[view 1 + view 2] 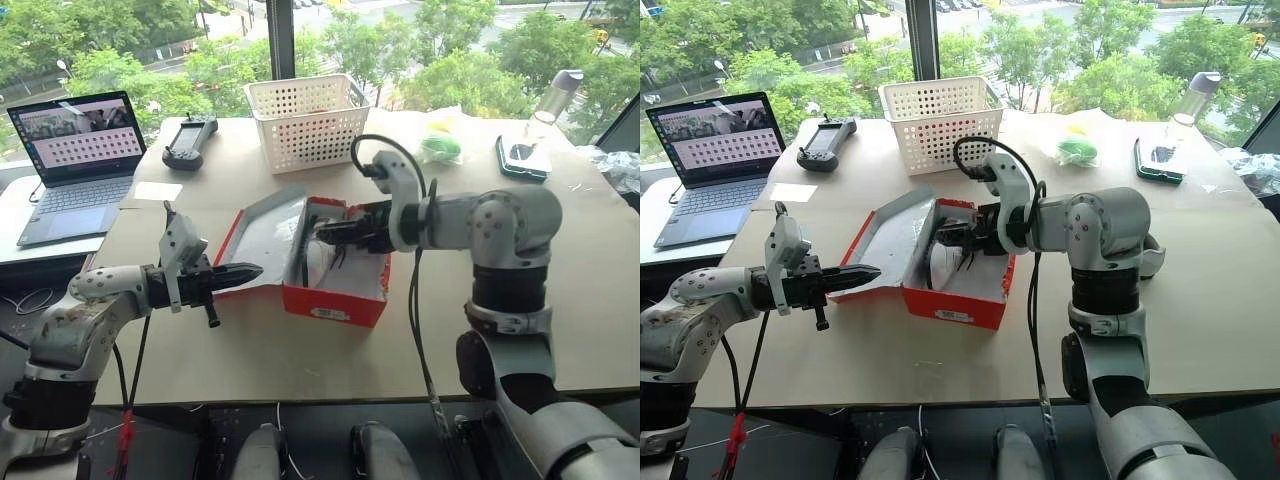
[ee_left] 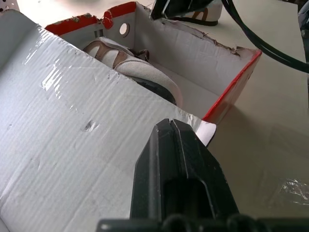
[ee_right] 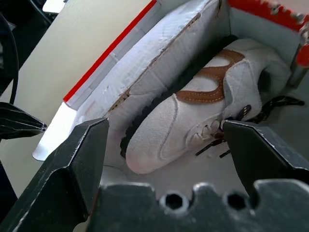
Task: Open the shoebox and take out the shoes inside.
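Red rectangular cardboard shoebox (image 1: 335, 290) sits lid-open mid-table, in front of the white perforated basket (image 1: 306, 120). A white suede sneaker with tan trim (image 3: 193, 121) lies inside, long axis along the box. Right gripper (image 3: 164, 140) is over the box interior, fingers spread wide, nothing gripped, the shoe directly ahead between them. Left gripper (image 1: 240, 272) is pinched together, empty, at the lid's edge. Right arm is nearer.

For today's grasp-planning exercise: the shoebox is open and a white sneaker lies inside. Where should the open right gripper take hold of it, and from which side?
Probably across the sneaker's midfoot near the laces, coming down from above through the shoebox's open top. It lies on its side between the walls, so only its upper side is free. The right gripper hangs open over it; the shut left gripper is at the lid's edge.
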Tool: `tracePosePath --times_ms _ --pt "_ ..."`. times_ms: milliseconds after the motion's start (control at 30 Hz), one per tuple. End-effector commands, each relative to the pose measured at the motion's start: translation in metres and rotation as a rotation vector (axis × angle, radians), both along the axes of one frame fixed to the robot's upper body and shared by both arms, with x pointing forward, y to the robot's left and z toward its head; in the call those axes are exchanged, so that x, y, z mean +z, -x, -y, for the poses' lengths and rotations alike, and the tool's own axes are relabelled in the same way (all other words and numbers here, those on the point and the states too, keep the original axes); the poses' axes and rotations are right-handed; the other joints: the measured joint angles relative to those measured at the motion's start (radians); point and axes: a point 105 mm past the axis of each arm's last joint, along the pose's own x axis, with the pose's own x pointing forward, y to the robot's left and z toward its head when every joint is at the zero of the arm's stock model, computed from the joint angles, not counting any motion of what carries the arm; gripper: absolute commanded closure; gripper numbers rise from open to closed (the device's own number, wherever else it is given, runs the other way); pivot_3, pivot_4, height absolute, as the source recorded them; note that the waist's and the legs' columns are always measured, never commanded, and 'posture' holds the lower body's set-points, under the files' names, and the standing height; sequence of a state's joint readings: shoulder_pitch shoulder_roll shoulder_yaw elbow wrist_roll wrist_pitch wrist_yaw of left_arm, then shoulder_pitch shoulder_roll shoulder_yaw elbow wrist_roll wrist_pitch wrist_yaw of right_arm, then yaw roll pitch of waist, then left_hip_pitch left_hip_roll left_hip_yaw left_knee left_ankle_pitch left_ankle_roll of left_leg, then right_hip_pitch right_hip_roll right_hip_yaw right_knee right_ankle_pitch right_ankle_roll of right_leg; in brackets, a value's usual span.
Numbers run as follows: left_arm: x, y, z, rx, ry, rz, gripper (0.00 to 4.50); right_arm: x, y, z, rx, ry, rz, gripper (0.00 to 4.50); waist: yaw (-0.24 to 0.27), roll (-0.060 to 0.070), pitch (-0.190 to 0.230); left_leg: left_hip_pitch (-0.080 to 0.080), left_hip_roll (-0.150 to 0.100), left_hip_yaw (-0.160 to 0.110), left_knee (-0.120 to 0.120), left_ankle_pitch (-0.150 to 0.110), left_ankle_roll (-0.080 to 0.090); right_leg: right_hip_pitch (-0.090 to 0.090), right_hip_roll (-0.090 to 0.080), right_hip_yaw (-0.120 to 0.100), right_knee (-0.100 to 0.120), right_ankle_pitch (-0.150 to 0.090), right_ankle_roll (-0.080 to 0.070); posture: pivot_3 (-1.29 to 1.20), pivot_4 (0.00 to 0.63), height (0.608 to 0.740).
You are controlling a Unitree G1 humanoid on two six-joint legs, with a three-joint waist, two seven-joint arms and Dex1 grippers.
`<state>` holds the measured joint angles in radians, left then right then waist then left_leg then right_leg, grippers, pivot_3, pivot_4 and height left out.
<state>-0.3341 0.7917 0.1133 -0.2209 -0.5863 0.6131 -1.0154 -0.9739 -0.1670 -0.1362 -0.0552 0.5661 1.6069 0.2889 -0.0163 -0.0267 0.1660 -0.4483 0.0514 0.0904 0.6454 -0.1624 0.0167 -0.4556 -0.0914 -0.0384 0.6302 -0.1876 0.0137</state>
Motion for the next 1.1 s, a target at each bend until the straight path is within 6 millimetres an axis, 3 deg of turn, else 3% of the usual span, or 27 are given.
tracePosePath --times_ms 33,433,700,967,1000,1100 --pt "0.008 0.002 0.001 -0.008 -0.005 0.042 4.50 0.008 0.006 -0.005 0.001 -0.029 0.038 0.07 0.000 0.000 0.000 0.000 0.000 0.000 0.000 0.000 0.000 0.000 0.000 0.000 0.000 0.000 0.000 0.00 0.150 0.733" --pt "0.009 0.001 0.000 -0.001 -0.003 0.046 4.50 -0.027 0.004 -0.014 -0.118 0.148 0.009 0.07 -0.005 0.000 0.000 0.001 0.000 -0.001 0.000 0.000 0.000 0.001 0.000 0.000 0.000 0.000 0.001 0.00 0.150 0.733" --pt "0.008 0.001 0.000 0.001 -0.005 0.046 4.50 -0.040 0.002 -0.026 -0.141 0.166 -0.031 0.07 -0.006 0.000 0.000 0.001 0.000 -0.002 0.000 0.000 0.000 0.001 0.000 0.000 0.000 -0.002 0.005 0.00 0.150 0.733" --pt "0.010 0.001 0.000 0.002 -0.004 0.051 4.50 -0.054 -0.013 -0.013 -0.222 0.178 -0.040 0.07 -0.005 0.000 0.000 0.001 0.000 -0.002 0.000 0.000 0.000 0.001 0.000 0.000 0.000 -0.002 0.005 0.00 0.150 0.733" --pt "0.010 0.001 0.000 0.002 -0.003 0.051 4.50 -0.054 -0.014 -0.011 -0.229 0.178 -0.037 0.59 -0.005 0.000 0.000 0.001 0.000 -0.002 0.000 0.000 0.000 0.001 0.000 0.000 0.000 -0.002 0.005 0.00 0.150 0.733" --pt "0.010 0.002 0.000 0.001 -0.006 0.052 4.50 -0.052 -0.017 -0.008 -0.242 0.183 -0.007 1.51 -0.005 0.000 0.000 0.001 0.000 -0.002 0.000 0.000 0.000 0.001 0.000 0.000 0.000 -0.003 0.005 0.00 0.150 0.733"
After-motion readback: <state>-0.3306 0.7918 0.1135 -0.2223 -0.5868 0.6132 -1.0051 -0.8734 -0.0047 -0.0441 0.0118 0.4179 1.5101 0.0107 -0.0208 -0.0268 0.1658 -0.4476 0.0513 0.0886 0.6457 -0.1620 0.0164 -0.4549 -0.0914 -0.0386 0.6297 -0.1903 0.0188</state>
